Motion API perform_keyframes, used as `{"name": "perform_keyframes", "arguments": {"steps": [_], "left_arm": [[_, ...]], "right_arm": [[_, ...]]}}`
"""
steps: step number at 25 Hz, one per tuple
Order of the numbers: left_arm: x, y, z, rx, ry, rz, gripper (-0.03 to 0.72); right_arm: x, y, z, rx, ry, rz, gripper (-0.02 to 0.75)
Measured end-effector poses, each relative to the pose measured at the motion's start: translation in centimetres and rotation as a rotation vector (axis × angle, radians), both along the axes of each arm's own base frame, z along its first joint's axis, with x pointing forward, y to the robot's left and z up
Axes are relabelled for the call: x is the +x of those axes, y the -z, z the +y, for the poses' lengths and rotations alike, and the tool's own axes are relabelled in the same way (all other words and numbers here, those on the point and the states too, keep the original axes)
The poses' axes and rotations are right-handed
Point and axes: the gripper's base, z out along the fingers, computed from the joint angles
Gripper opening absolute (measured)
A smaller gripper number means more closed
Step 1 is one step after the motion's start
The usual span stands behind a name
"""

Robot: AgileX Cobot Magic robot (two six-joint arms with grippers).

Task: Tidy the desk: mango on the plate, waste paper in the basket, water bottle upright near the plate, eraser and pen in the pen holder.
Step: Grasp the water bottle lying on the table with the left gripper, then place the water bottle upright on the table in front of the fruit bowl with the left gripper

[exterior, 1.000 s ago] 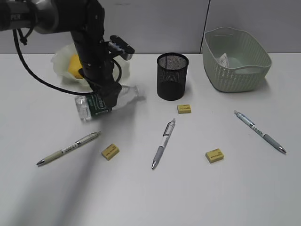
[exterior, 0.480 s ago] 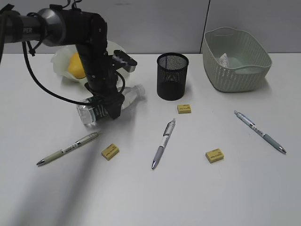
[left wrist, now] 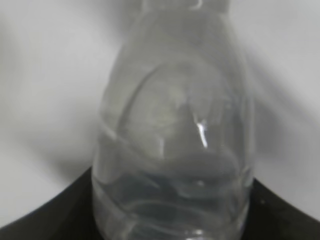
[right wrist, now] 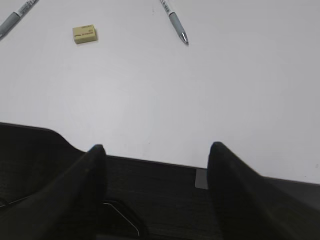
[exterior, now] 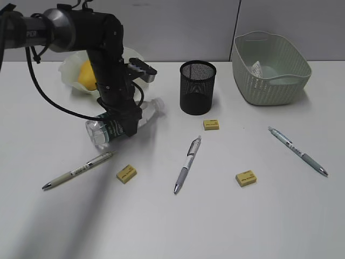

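Note:
My left gripper (exterior: 122,122) is shut on the water bottle (exterior: 97,132), which lies tilted on its side on the desk (exterior: 178,226), base toward the front left, just in front of the plate (exterior: 69,73). The bottle fills the left wrist view (left wrist: 172,135). The mango (exterior: 86,76) sits on the plate. The waste paper (exterior: 257,68) lies in the basket (exterior: 269,86). The pen holder (exterior: 197,89) stands at centre. Three erasers (exterior: 211,124) (exterior: 126,174) (exterior: 245,178) and three pens (exterior: 79,169) (exterior: 187,164) (exterior: 297,150) lie loose. My right gripper (right wrist: 156,147) is open and empty.
The left arm and its cable hang over the plate and the bottle. The right wrist view shows the desk's dark front edge (right wrist: 165,175), with an eraser (right wrist: 84,34) and two pen tips (right wrist: 176,24) (right wrist: 14,19) farther off. The right arm is outside the exterior view.
The left arm has swung lower over the plate and the wrist has turned a little. The bottle is now in its grip and its base has shifted slightly toward the front.

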Motion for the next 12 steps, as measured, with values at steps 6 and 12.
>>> {"name": "perform_keyframes", "arguments": {"steps": [6,12], "left_arm": [[-0.5,-1.6,0.1,-0.009,-0.030,0.012,0.490],[-1.7,-8.5,0.0,-0.117,-0.042,-0.074,0.490]], "right_arm": [[0.0,0.0,0.0,0.000,0.000,0.000,0.496],[0.0,0.0,0.0,0.000,0.000,0.000,0.496]]}}
